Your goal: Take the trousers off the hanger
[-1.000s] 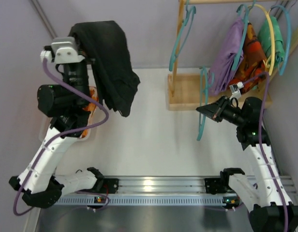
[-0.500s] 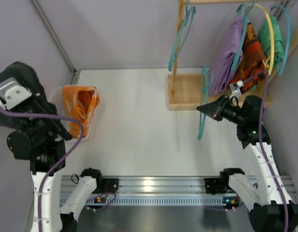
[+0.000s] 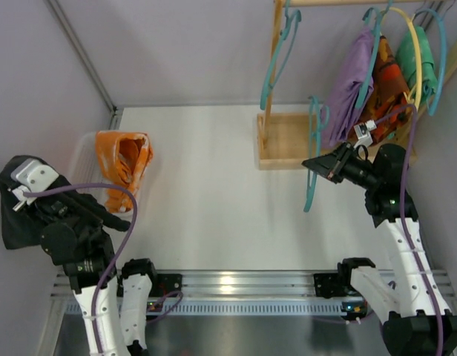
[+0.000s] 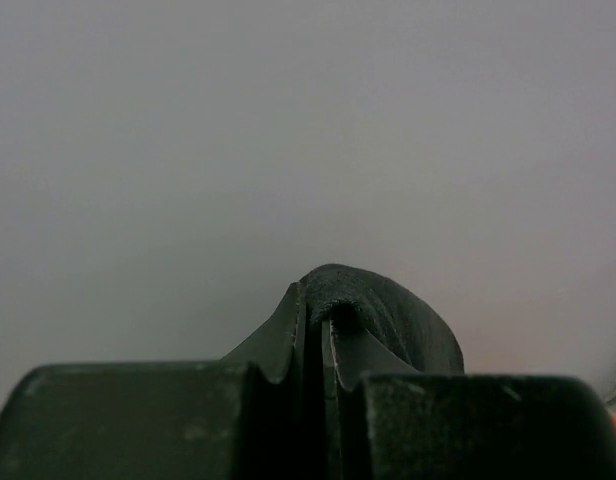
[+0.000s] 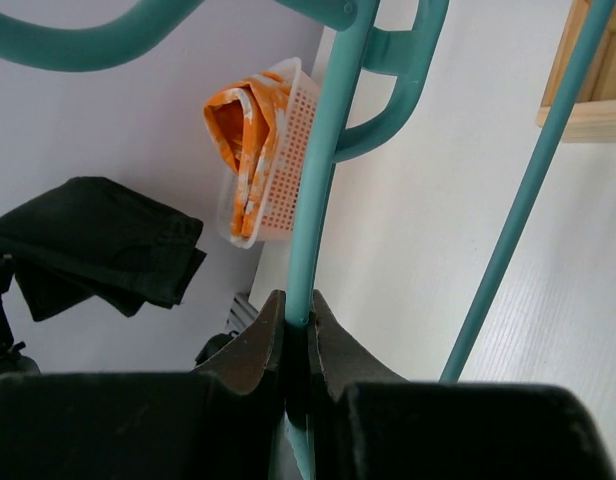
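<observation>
Trousers [image 3: 17, 222]: black, bunched into a hanging lump off the table's left edge, at about 8 o'clock in the top view.
Long axis: runs roughly 10 to 4 o'clock in the top view, with the upper end at the gripper and the loose end drooping toward 4.
Waist or legs: cannot tell which end is which, as the cloth is too crumpled.
Left gripper [image 4: 315, 315]: jaws pressed together on a fold of the black cloth, which bulges up just past the fingertips; a plain pale wall fills the wrist view behind it.
Right gripper [image 5: 297, 325]: at about 3 o'clock in the top view, pointing toward 9, with its jaws clamped on the teal bar of the hanger.
Hanger [image 5: 328, 170]: teal, hanging with its long axis near 12 to 6 in the top view, just in front of the rack and well apart from the trousers.
Basket [image 5: 288, 160]: white mesh, at the table's left edge near 9 o'clock, between the trousers and the open tabletop.
Basket contents: orange cloth [image 3: 125, 159], folded and filling most of it.
Wooden rack [image 3: 284, 144]: at 1 to 2 o'clock, its base on the table [image 3: 214, 193].
On the rack: purple garment [image 3: 349, 85], patterned garment [image 3: 383, 81] in orange and red, and green garment [image 3: 415, 63], side by side on hangers toward 2 o'clock.
</observation>
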